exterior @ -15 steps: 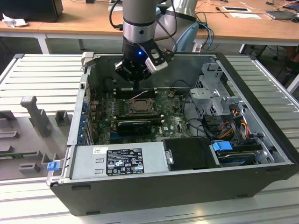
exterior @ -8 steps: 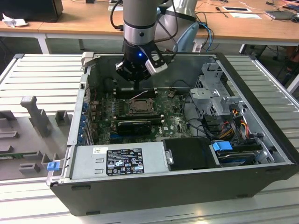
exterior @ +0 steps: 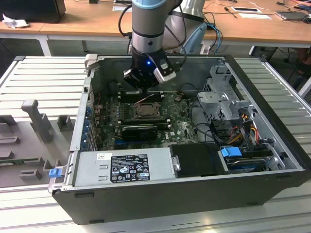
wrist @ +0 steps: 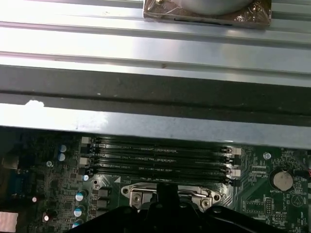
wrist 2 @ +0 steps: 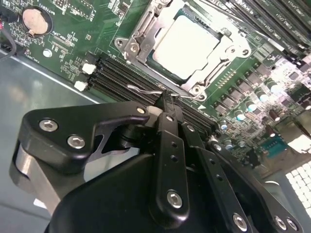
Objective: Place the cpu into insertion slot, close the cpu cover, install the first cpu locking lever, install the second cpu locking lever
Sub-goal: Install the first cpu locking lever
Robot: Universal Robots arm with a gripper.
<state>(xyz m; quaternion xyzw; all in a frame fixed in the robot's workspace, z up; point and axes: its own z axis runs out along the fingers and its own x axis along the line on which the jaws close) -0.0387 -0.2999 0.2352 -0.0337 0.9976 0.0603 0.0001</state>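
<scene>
Sitting flat in the insertion slot (wrist 2: 182, 46), the shiny grey cpu (wrist 2: 184, 43) is seen; the end effector (wrist 2: 167, 99) is pinched narrow.

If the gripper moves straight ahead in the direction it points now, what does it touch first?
Probably the thin wire locking lever lying right before the gripper, beside the cpu cover that frames the cpu. Just behind it lie the black memory slots. Depth is uncertain, so the tips may already touch the lever.

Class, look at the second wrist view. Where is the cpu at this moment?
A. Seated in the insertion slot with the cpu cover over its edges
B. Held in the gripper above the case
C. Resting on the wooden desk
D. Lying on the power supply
A: the cpu lies flat in the insertion slot, with the cpu cover framing its edges.
</scene>
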